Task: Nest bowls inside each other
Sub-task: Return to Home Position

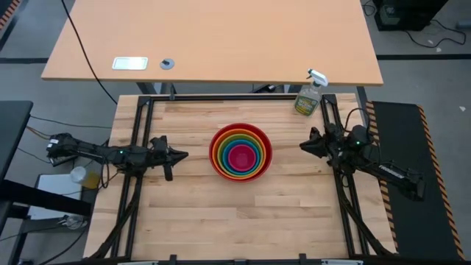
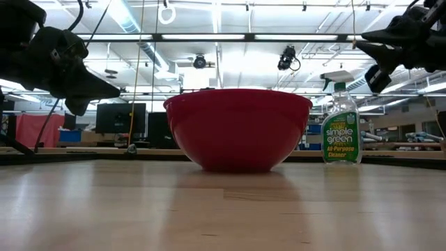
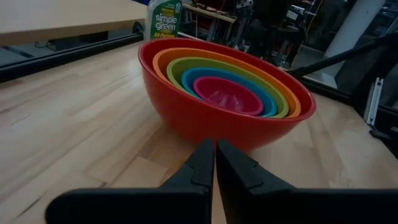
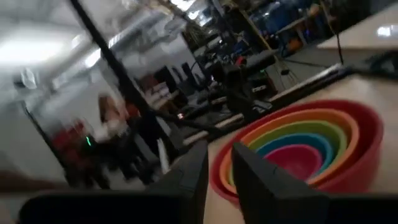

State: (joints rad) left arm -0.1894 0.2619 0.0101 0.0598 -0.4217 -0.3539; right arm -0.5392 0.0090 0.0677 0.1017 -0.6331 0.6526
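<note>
The bowls sit nested in one stack at the middle of the table. The red bowl (image 1: 241,152) (image 2: 237,129) rests on its base and holds the orange (image 3: 292,102), green (image 3: 180,70), blue (image 3: 264,107) and pink (image 3: 227,94) bowls. My left gripper (image 1: 184,155) (image 3: 215,152) hovers left of the stack, shut and with nothing in it, pointing at the red bowl's wall. My right gripper (image 1: 302,146) (image 4: 219,165) hovers right of the stack, with a narrow gap between its fingers and nothing in it. Both are clear of the bowls and above the tabletop.
A clear spray bottle (image 1: 310,94) (image 2: 341,129) stands at the table's far right corner. Black frame rails (image 1: 140,132) run along the table's left and right sides. A second, lighter table (image 1: 213,40) stands beyond the far edge. Bare wood lies near the front edge (image 1: 235,221).
</note>
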